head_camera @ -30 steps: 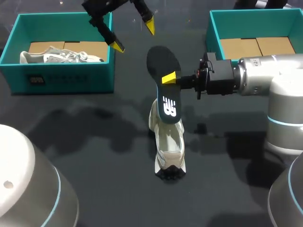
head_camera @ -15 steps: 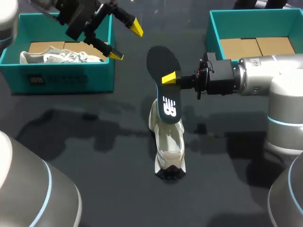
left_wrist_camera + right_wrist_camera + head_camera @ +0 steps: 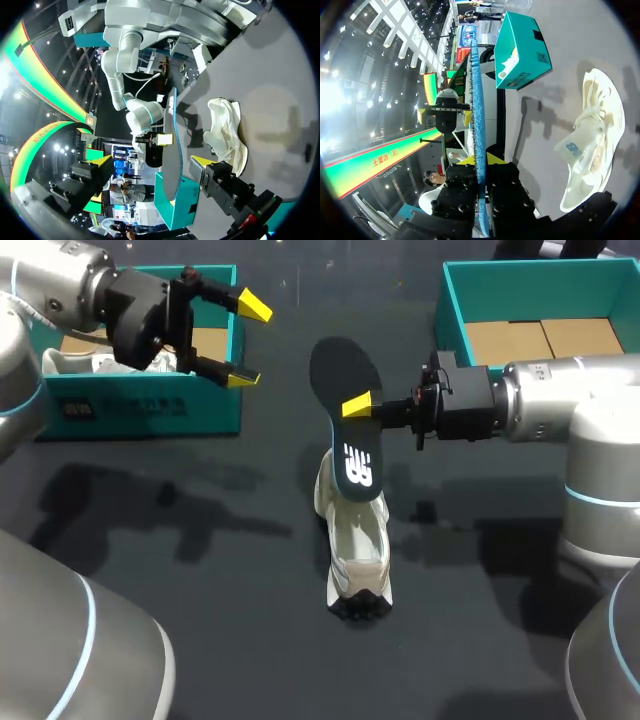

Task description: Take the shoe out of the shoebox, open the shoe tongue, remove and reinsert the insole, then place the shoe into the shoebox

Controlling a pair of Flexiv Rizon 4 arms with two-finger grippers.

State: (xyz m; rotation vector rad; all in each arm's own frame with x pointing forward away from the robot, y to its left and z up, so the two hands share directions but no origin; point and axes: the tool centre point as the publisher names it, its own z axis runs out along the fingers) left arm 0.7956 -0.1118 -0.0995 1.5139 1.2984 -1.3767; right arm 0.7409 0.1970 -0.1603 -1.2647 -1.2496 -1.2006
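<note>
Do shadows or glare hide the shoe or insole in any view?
Head view: soft shadows lie on the table beside the shoe, not over it; insole plain. Left wrist view: shoe evenly lit. Right wrist view: glare sits off the table, insole edge and shoe clear.

We record a dark table (image 3: 200,570) bearing three items directly on its surface: a white shoe (image 3: 355,560) near the middle, one teal shoebox (image 3: 140,410) at far left and a second teal shoebox (image 3: 455,300) at far right, both well apart from it.
</note>
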